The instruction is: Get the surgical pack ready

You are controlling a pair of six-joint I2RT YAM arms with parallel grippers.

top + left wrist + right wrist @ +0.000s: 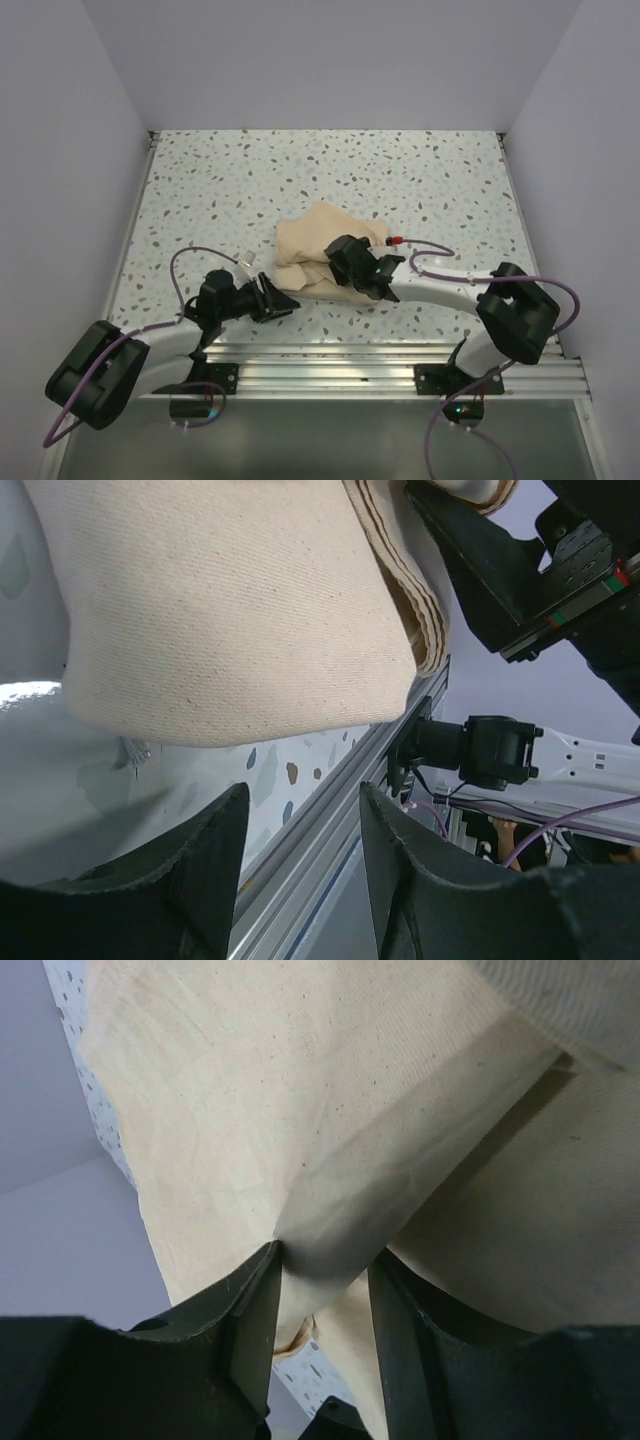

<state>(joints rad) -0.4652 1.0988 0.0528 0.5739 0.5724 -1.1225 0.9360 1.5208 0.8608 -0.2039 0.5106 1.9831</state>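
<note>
**A:** Tan cloth [318,232], bunched into a lumpy bundle a bit nearer than the middle of the speckled table [220,180]. Can anyone make out what's under it?

**B:** Nope, the cloth covers whatever's in there. The right gripper [345,258] sits on the bundle's near right part and blocks a bit more. Its wrist view is mostly folds, with grey wall and speckled table along the left side. Its fingers [245,1320] are part open and closing on one fold that runs down between them.

**A:** And the other one?

**B:** The left gripper [300,805] is spread apart with nothing between its fingers, and it points at the bundle's near left corner from just beside it. Touching or not, I can't tell from above. Its own view shows stacked layers along a folded edge, with the top of the bundle out of frame.

**A:** Room to move?

**B:** There's plenty of bare table beyond the bundle and off to both sides. The near side is tight, because the bundle's near edge lies close to the metal rail [330,360] and both arms crowd in there. Walls [60,150] box in the left, right and far edges. Purple cables [185,255] loop over the table beside each arm.
</note>
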